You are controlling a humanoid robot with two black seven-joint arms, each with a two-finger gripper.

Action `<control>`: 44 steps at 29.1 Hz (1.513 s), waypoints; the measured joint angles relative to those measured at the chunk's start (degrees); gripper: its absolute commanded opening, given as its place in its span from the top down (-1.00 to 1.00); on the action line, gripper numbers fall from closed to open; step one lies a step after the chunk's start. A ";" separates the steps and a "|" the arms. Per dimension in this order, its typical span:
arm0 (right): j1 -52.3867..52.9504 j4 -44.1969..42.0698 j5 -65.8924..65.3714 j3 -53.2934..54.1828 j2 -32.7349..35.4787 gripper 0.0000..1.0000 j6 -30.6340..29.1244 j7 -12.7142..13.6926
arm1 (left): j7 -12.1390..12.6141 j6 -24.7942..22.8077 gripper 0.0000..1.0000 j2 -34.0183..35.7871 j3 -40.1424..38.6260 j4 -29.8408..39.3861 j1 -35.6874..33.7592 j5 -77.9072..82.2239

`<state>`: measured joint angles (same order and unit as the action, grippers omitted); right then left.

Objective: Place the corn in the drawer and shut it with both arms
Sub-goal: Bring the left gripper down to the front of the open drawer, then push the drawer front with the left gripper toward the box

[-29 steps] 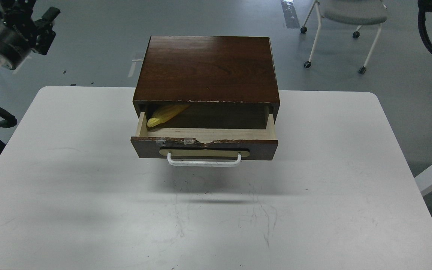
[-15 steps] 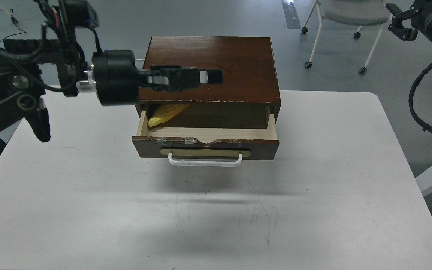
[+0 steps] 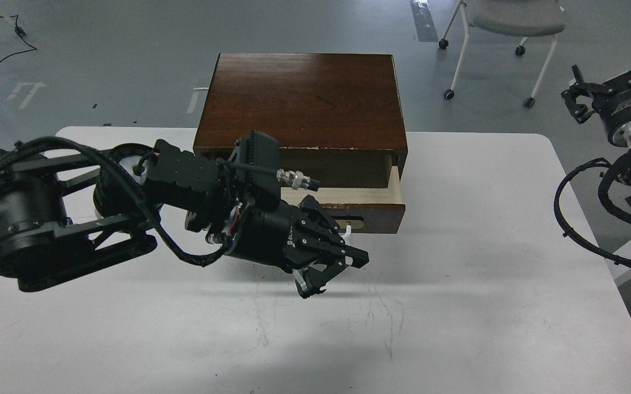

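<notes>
Drawer [image 3: 372, 208] open; corn hidden behind left arm. Left gripper [image 3: 333, 273] in front of drawer front, fingers closed, holding nothing. Right gripper [image 3: 611, 90] raised off table [image 3: 457, 306], fingers spread.

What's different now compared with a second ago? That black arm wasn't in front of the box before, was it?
The left arm swung in from the upper left and down, so its tool now hangs closed in front of the drawer, hiding the handle and the corn. The right tool came into view at the right edge, off the table. The drawer remains open; neither tool holds anything.
</notes>
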<state>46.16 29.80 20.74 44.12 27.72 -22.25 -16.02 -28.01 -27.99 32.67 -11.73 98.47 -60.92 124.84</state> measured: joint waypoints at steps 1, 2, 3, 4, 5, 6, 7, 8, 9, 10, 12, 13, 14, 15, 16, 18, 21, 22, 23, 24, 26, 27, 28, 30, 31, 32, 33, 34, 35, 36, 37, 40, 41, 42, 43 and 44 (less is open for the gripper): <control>-0.01 -0.04 0.00 0.15 0.00 -1.00 -0.11 0.08 | 0.00 0.00 1.00 0.19 0.25 -0.05 0.04 0.08; -0.01 -0.04 0.00 0.23 0.04 -1.00 -0.19 0.16 | 0.01 0.00 1.00 0.53 0.42 -0.19 0.10 0.14; -0.02 -0.04 0.00 0.29 0.20 -1.00 -0.32 0.26 | 0.01 -0.01 1.00 0.81 0.48 -0.34 0.10 0.16; -0.02 -0.04 0.00 0.32 0.36 -1.00 -0.50 0.32 | 0.02 -0.01 1.00 1.14 0.49 -0.58 0.10 0.16; -0.02 -0.04 0.01 0.33 0.49 -1.00 -0.98 0.35 | 0.00 -0.01 1.00 1.49 0.49 -0.97 0.01 0.16; -0.02 -0.08 0.00 0.33 0.58 -1.00 -1.60 0.38 | 0.00 -0.01 1.00 1.79 0.49 -1.58 -0.31 0.16; -0.02 -0.11 -0.01 0.33 0.60 -1.00 -2.05 0.38 | 0.01 -0.01 1.00 1.90 0.49 -2.07 -0.50 0.16; -0.04 -0.14 -0.03 0.33 0.61 -1.00 -2.43 0.38 | 0.03 -0.01 1.00 1.96 0.48 -2.70 -0.67 0.16; -0.07 -0.16 -0.06 0.29 0.63 -1.00 -2.67 0.38 | 0.03 -0.01 1.00 1.97 0.41 -3.22 -0.85 0.16; -0.08 -0.17 -0.07 0.24 0.66 -1.00 -2.79 0.38 | 0.02 -0.01 1.00 1.97 0.38 -3.61 -1.00 0.16; -0.10 -0.18 -0.08 0.13 0.67 -1.00 -2.87 0.34 | 0.01 -0.01 1.00 1.87 0.38 -4.83 -1.23 0.16; -0.10 -0.19 -0.09 0.11 0.67 -1.00 -2.86 0.28 | 0.02 -0.01 1.00 1.80 0.38 -5.30 -1.23 0.16; -0.11 -0.22 -0.12 0.09 0.66 -1.00 -2.84 0.20 | 0.03 -0.01 1.00 1.76 0.39 -5.73 -1.22 0.16; -0.15 -0.24 -0.14 0.09 0.66 -1.00 -2.80 0.10 | 0.02 -0.01 1.00 1.72 0.45 -6.16 -1.15 0.16; -0.22 -0.25 -0.14 0.09 0.66 -1.00 -2.76 0.04 | 0.01 -0.01 1.00 1.70 0.50 -6.70 -1.05 0.16; -0.51 -0.26 -0.15 0.10 0.66 -1.00 -2.72 -0.02 | 0.01 -0.01 1.00 1.64 0.55 -7.96 -0.87 0.16; -0.81 -0.25 -0.15 0.18 0.66 -1.00 -2.70 -0.07 | 0.01 -0.01 1.00 1.60 0.56 -8.88 -0.79 0.16; -0.90 -0.25 -0.15 0.19 0.66 -1.00 -2.70 -0.11 | 0.01 -0.01 1.00 1.60 0.56 -8.97 -0.75 0.16; -0.99 -0.25 -0.15 0.19 0.66 -1.00 -2.70 -0.13 | 0.01 -0.01 1.00 1.58 0.58 -9.03 -0.68 0.16; -1.15 -0.24 -0.15 0.19 0.66 -1.00 -2.68 -0.18 | 0.02 -0.01 1.00 1.58 0.64 -9.07 -0.58 0.16; -1.44 -0.21 -0.15 0.19 0.66 -1.00 -2.64 -0.23 | 0.02 -0.01 1.00 1.60 0.77 -9.14 -0.47 0.16; -1.54 -0.19 -0.16 0.19 0.66 -1.00 -2.63 -0.24 | 0.01 -0.01 1.00 1.68 0.77 -9.19 -0.46 0.16; -1.62 -0.19 -0.17 0.18 0.66 -1.00 -2.63 -0.25 | 0.01 -0.01 1.00 1.80 0.77 -9.25 -0.46 0.16; -1.66 -0.19 -0.17 0.19 0.66 -1.00 -2.63 -0.25 | 0.01 -0.01 1.00 2.06 0.77 -9.60 -0.46 0.16; -1.67 -0.19 -0.17 0.19 0.66 -1.00 -2.63 -0.25 | 0.01 -0.01 1.00 2.13 0.77 -9.93 -0.48 0.16; -1.67 -0.18 -0.17 0.19 0.66 -1.00 -2.62 -0.25 | 0.00 -0.01 1.00 2.17 0.77 -10.50 -0.56 0.16; -1.68 -0.15 -0.17 0.20 0.66 -1.00 -2.62 -0.25 | 0.00 -0.01 1.00 2.18 0.77 -11.25 -0.69 0.15; -1.68 -0.12 -0.17 0.22 0.63 -1.00 -2.62 -0.25 | 0.00 -0.01 1.00 2.18 0.77 -12.06 -0.82 0.14; -1.68 -0.11 -0.17 0.24 0.57 -1.00 -2.62 -0.25 | 0.00 -0.01 1.00 2.18 0.77 -12.85 -0.93 0.14; -1.68 -0.10 -0.17 0.24 0.52 -1.00 -2.62 -0.25 | 0.00 -0.01 1.00 2.18 0.77 -13.56 -1.00 0.13; -1.68 -0.10 -0.17 0.25 0.52 -1.00 -2.62 -0.25 | -0.01 0.00 1.00 2.18 0.77 -14.01 -1.02 0.13; -1.66 -0.03 -0.18 0.26 0.53 -1.00 -2.62 -0.25 | -0.01 0.03 1.00 2.06 0.77 -15.02 -1.04 0.12; -1.65 -0.02 -0.18 0.26 0.56 -1.00 -2.62 -0.25 | -0.01 0.03 1.00 2.05 0.76 -15.28 -1.08 0.12; -1.62 -0.01 -0.18 0.26 0.61 -1.00 -2.62 -0.25 | -0.02 0.03 1.00 1.96 0.74 -15.68 -1.12 0.12; -1.61 -0.01 -0.18 0.26 0.64 -1.00 -2.62 -0.25 | -0.02 0.03 1.00 1.87 0.70 -16.16 -1.17 0.12; -1.60 -0.02 -0.18 0.26 0.68 -1.00 -2.62 -0.25 | -0.02 0.03 1.00 1.78 0.66 -16.84 -1.23 0.12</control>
<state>44.55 29.78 20.56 44.39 28.40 -24.87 -16.26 -28.03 -27.96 34.45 -11.07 81.63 -62.15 124.96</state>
